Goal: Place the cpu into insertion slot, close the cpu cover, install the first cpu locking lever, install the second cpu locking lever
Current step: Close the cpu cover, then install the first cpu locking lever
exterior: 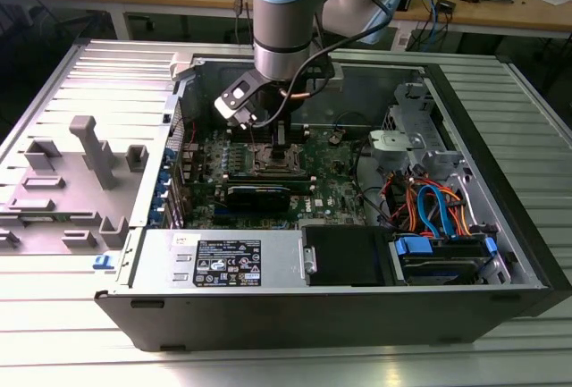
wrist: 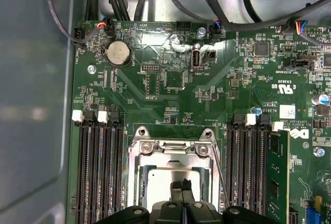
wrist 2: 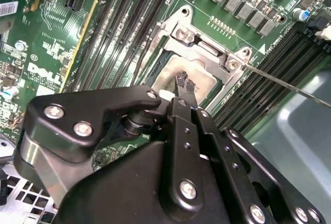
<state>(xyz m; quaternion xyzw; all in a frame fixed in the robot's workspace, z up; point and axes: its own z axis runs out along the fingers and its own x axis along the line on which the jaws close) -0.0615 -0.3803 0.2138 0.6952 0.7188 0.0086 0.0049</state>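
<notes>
1. Workbenches strewn with cables are seen behind a ribbed metal table [exterior: 268,365]. On it an open computer case [exterior: 357,320] is laid on its side, with the green motherboard [wrist: 170,94] exposed.
2. The gripper [wrist: 180,187] is held low over the insertion slot [wrist: 176,145]. Its fingertips are pressed almost together, and nothing is seen pinched between them.
3. The cpu [wrist: 158,182] is seen lying flat inside the slot, its dull silvery top just beneath the fingertips. Whether it is touched cannot be told.
4. The cpu cover [wrist: 209,177] appears to frame the chip, though whether it is fully down cannot be told. A thin wire locking lever [wrist 2: 284,83] is seen standing free beside the socket and is judged unlatched.
5. The step in hand is judged to be the seating of the chip. It would be done well with pressure kept light and straight down and the chip kept level in its recess. Sideways drag across the socket should be avoided, and the free lever kept clear of the fingers.
6. Print is carried by a black label [exterior: 223,262] on the power supply, by a small white sticker [wrist: 287,112] on the board, and by white lettering across the board. None of it is read off.
</notes>
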